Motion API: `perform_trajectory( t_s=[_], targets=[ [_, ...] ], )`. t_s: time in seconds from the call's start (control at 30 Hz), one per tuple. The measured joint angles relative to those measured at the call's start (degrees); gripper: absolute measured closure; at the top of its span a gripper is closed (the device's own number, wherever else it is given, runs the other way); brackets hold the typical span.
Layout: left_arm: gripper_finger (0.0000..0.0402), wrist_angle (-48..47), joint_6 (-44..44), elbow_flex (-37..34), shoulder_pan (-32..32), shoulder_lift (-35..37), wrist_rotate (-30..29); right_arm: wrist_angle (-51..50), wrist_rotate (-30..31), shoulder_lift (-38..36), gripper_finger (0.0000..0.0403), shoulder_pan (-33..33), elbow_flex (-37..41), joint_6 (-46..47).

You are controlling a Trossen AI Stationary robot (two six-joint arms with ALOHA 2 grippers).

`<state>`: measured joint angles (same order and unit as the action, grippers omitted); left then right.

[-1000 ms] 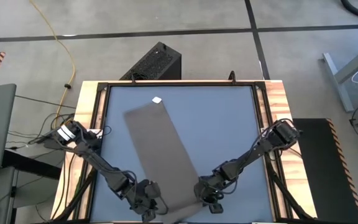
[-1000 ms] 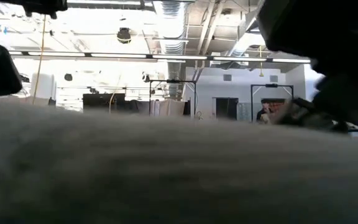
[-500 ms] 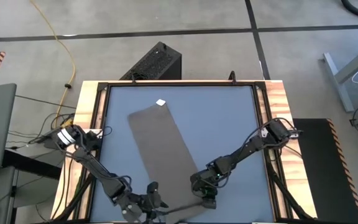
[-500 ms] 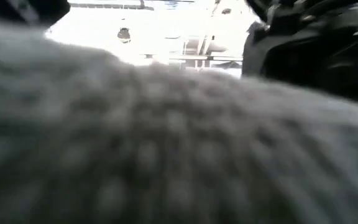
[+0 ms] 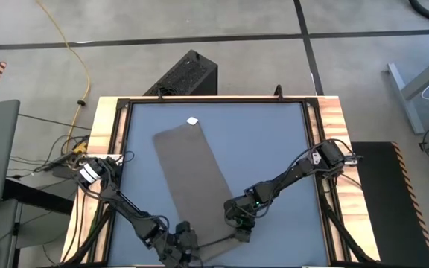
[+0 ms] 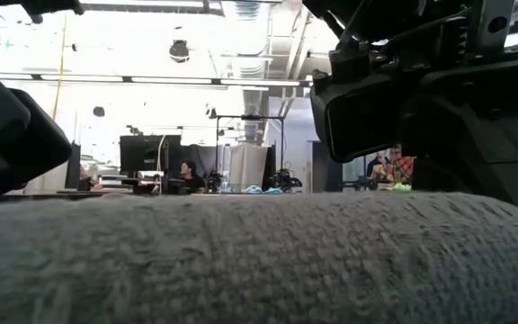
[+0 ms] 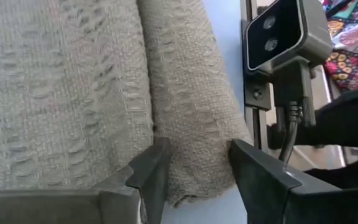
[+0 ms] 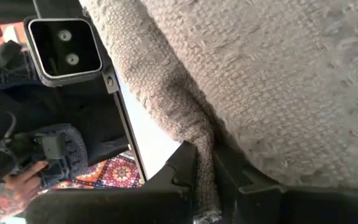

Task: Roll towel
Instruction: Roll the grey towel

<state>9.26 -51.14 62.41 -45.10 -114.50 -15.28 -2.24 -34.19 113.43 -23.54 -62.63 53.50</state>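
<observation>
The taupe towel [image 5: 192,171] lies as a long strip on the blue table, slanting from far left to near right. Its white tag [image 5: 192,121] is at the far end. Its near end is turned over into a thick fold [image 6: 259,261] at the table's near edge. My left gripper [image 5: 182,243] is part open around the fold's left end. My right gripper [image 5: 238,225] is shut on the fold's right end. In the low view the fold fills the lower half, with the left gripper [image 6: 7,126] and the right gripper [image 6: 412,99] above it. My left gripper has the turned-over end of the towel [image 7: 197,168] between its two fingers, several layers thick. The fingers [image 7: 151,171] stand on either side of the fold, at its left end. The fold rests on the table, slack. My right gripper pinches the fold's right end [image 8: 202,146] between its two fingers, which stand close together. The cloth is bunched into a narrow ridge where the fingers [image 8: 185,165] meet it. The towel's flat part spreads out beyond them on the table.
A raised wooden and black frame [image 5: 110,149] borders the table. The low camera [image 7: 284,34] stands on the near rim close to both grippers. Bare blue table [image 5: 274,141] lies right of the towel. A person shows beyond the near edge in the right wrist view [image 8: 17,162].
My right gripper has drawn its side of the towel's near end slightly up and toward the far edge, while my left gripper has gone down and toward the near edge. The end now lies folded over the strip. My right gripper has gone toward the table's left. The tag end has stayed nearly in place.
</observation>
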Motion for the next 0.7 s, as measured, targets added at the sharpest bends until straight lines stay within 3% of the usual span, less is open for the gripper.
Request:
perform_trajectory(
  t_s=[0.17, 0.4, 0.7],
  targets=[
    [0.0237, 0.43, -0.2, 0.0, -0.07, 0.01, 0.73, 0.88, -0.06, -0.02, 0.0354, 0.12, -0.04, 4.15],
    [0.0237, -12.56, -6.82, -0.66, 1.16, 0.58, 2.36, 2.69, 2.08, -0.02, 0.0354, 2.51, -0.04, 6.66],
    [0.0237, -9.09, -10.14, -4.59, 6.97, 1.13, 11.95, 2.95, 5.92, -0.13, 0.0354, 8.57, -0.13, 8.02]
  ],
)
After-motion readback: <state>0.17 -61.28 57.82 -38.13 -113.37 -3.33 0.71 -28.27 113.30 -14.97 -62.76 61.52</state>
